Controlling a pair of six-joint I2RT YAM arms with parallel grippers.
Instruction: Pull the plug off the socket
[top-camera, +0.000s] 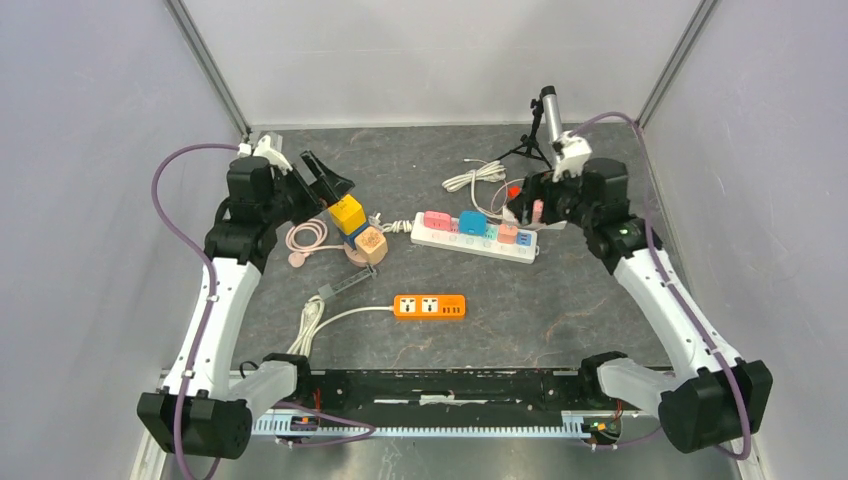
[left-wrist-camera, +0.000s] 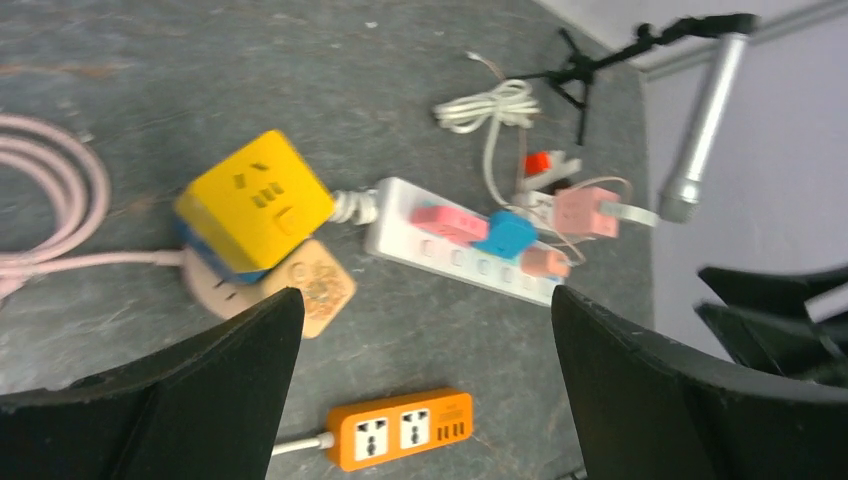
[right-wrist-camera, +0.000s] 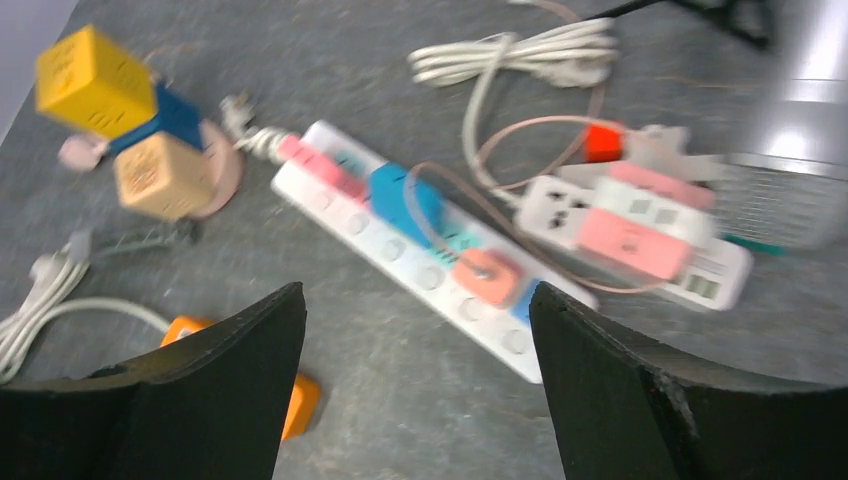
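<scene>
The right tool (right-wrist-camera: 415, 385) stood open, its two black fingers (right-wrist-camera: 215, 390) spread wide with nothing between them. In its wrist view the white power strip (right-wrist-camera: 400, 258) lay on the grey tabletop (right-wrist-camera: 330, 60) just beyond the fingertips, running aslant from upper left to lower right and touching neither finger. Seen from above, this tool hung near the strip's right end, on its far side.

Three plugs sat pushed into the strip: a pink plug (right-wrist-camera: 312, 165) at the left end, a broad blue plug (right-wrist-camera: 405, 200) near the middle, and a small salmon plug (right-wrist-camera: 487, 277) toward the right end. A thin pinkish cord looped away from the salmon one. The wrist view was blurred, so finer detail of the sockets could not be made out.

Just past the strip's right end lay a second white adapter (right-wrist-camera: 640, 235) carrying pink blocks, and a coiled white cable (right-wrist-camera: 520, 50) lay beyond that.

The left tool (left-wrist-camera: 425, 385) was also open and empty, well apart from the strip, close to a yellow cube socket (left-wrist-camera: 255, 200). An orange power strip (left-wrist-camera: 400, 430) lay nearer the arm bases
</scene>
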